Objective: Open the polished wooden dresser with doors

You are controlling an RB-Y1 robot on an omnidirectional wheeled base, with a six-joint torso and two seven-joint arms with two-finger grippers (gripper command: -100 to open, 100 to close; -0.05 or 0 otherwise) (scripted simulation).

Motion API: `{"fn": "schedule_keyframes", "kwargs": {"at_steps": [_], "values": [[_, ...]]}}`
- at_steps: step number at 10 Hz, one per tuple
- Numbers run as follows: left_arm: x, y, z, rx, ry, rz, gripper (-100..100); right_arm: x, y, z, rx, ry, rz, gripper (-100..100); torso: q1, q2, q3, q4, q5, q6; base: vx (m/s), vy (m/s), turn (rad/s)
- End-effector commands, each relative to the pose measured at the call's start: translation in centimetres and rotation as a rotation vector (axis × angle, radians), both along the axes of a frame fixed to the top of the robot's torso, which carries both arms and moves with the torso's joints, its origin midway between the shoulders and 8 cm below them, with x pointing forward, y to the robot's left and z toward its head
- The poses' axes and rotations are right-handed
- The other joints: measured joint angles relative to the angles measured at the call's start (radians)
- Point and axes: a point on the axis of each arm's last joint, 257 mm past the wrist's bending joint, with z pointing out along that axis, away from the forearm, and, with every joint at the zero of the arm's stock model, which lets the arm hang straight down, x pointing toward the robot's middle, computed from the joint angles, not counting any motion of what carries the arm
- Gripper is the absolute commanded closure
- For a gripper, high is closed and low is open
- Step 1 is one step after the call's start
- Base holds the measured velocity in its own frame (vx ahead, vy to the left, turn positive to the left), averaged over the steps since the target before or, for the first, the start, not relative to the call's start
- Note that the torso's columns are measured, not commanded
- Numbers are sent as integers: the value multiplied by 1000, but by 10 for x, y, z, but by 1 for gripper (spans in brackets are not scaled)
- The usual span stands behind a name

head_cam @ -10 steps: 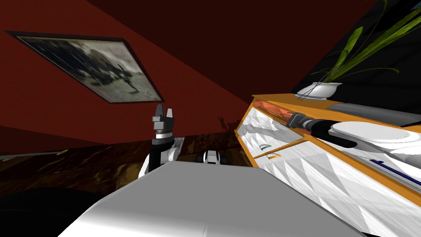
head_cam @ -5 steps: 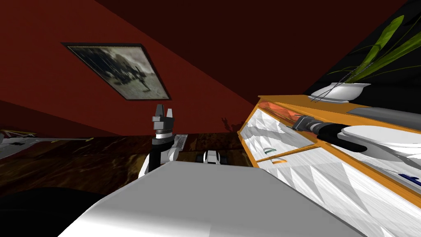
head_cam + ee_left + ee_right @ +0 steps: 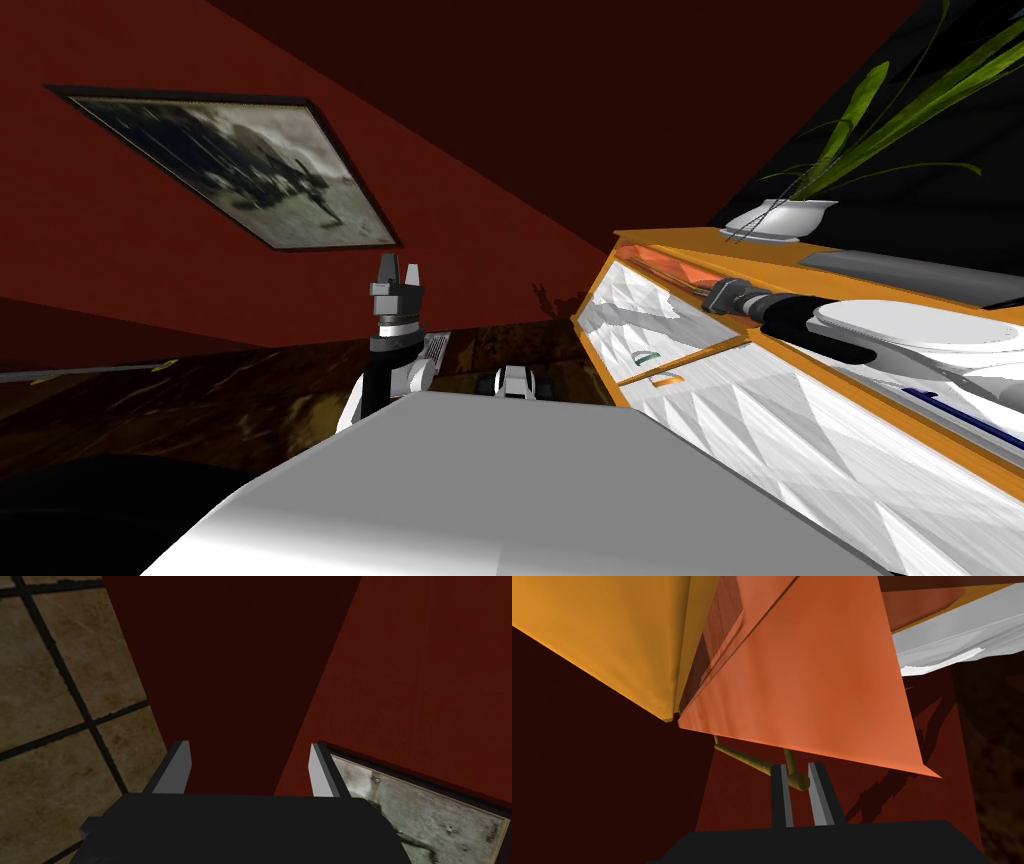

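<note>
My head has swung since half a second ago, so the one framed picture [image 3: 230, 170] on the red wall sits further left now. Left gripper [image 3: 398, 275] is raised mid-view, fingers [image 3: 175, 768] apart. The dresser [image 3: 780, 420] stands off to my right, one potted plant [image 3: 780, 218] on top. Right gripper [image 3: 798, 768] has its fingers clamped on the brass-coloured handle [image 3: 747, 758] of the orange-brown door [image 3: 812, 686], which is angled off the frame.

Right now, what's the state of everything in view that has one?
Right gripper, shut on the door handle.
Left gripper, open, empty, pointing up.
Dresser door, partly open, standing off its frame.
Plant pot, upright on the dresser top.
</note>
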Motion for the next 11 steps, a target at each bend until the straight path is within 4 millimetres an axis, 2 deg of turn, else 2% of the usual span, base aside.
{"fn": "schedule_keyframes", "kwargs": {"at_steps": [1, 5, 11], "values": [[0, 0, 0, 0, 0, 0, 0, 13, 15, 4, -2, -1, 39, 100, 0, 0, 0, 1, 1, 0, 30, 12, -156], [0, 0, 0, 0, 0, 0, 0, 32, 42, 9, -10, 0, 101, 100, 1, 4, 2, 2, 1, 4, 40, 26, -167], [0, 0, 0, 0, 0, 0, 0, 30, 44, 3, -2, 1, 98, 100, 3, -2, -1, 1, 2, -2, -13, 111, 2]]}}
